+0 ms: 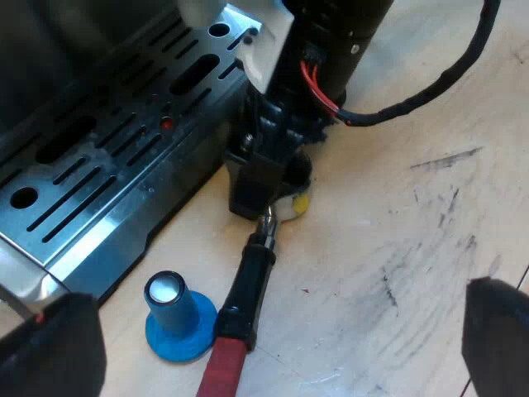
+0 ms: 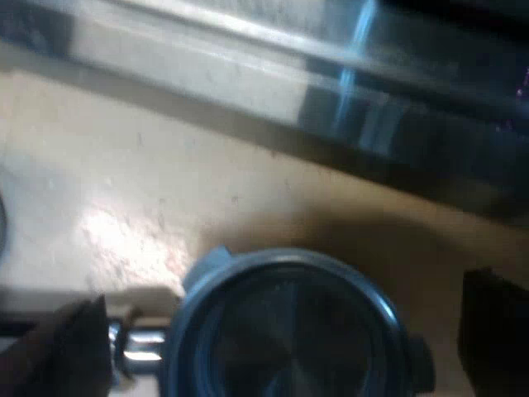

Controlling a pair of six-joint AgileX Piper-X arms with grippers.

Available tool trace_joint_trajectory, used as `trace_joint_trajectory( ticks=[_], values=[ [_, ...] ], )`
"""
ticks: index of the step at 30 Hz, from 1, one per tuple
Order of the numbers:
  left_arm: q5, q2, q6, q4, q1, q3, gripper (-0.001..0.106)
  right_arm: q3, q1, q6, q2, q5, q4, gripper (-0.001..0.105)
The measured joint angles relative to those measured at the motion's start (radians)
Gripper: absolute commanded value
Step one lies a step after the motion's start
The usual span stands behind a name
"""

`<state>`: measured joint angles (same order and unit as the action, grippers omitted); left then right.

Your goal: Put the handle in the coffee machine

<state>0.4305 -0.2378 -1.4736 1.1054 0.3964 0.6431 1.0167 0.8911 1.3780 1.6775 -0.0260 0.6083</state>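
holder (image 1: 248, 285) one, blue tamper (image 1: 176, 318) one, machine (image 1: 107, 165) one.

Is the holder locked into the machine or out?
Out: the holder lies on the table by the drip tray, red end beside the blue tamper, right gripper at its basket.

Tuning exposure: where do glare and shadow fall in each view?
Left wrist view: glare on top of the tamper and along the steel edge of the machine. Right wrist view: a bright patch on the table, and a dark shadow between the holder and the machine.
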Motion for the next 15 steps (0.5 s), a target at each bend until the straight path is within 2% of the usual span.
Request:
trace_joint_trajectory(
  ticks=[3, 12, 14, 15],
  values=[
    [0.0, 0.0, 0.0, 0.0, 0.0, 0.0, 0.088, 0.0, 0.0, 0.027, 0.013, 0.0, 0.021, 0.086],
    [0.0, 0.0, 0.0, 0.0, 0.0, 0.0, 0.088, 0.0, 0.0, 0.048, 0.022, 0.0, 0.025, 0.086],
    [0.0, 0.0, 0.0, 0.0, 0.0, 0.0, 0.088, 0.0, 0.0, 0.047, 0.022, 0.0, 0.025, 0.081],
    [0.0, 0.0, 0.0, 0.0, 0.0, 0.0, 0.088, 0.0, 0.0, 0.047, 0.022, 0.0, 0.025, 0.074]
  ],
)
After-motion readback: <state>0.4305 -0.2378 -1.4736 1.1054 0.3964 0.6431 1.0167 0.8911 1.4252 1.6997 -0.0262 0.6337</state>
